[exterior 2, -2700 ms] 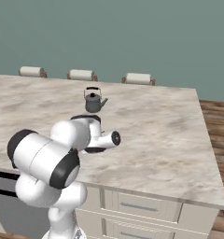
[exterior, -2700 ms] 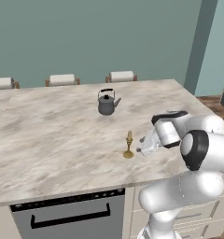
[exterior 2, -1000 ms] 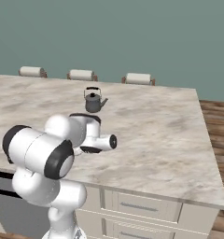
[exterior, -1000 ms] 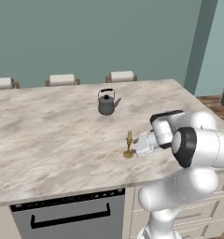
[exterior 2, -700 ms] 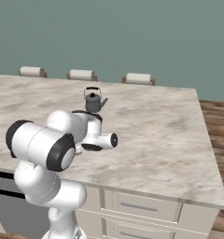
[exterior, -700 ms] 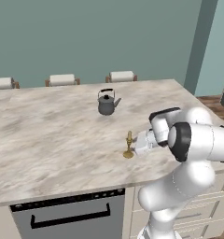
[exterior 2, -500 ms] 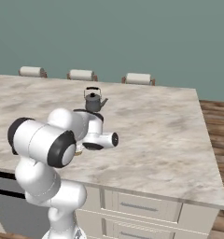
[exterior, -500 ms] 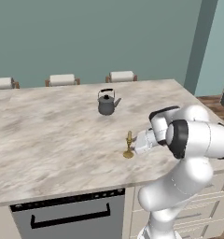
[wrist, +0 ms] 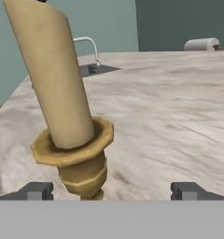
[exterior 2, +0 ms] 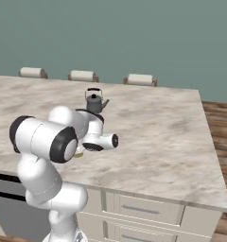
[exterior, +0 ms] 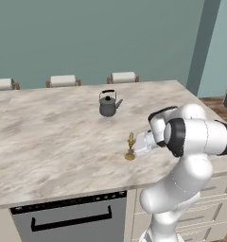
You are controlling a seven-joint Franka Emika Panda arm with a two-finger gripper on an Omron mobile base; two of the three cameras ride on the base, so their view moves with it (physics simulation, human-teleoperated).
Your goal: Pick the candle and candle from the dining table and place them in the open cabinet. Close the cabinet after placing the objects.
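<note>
Candle looms close ahead of my pincer.
I see the pincer spread wide, gripping nothing; the candlestick stands on the table, kettle well beyond.

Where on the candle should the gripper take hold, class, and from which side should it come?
Grip the slim brass stem just under the drip collar of the candle. It stands upright on the dining table, so come in level from the side, as the open gripper is already placed, its fingertips either side of the stem.

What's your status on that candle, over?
Claw open, level with candle. Candle upright on table, between the fingertips, not gripped. Kettle well clear.
</note>
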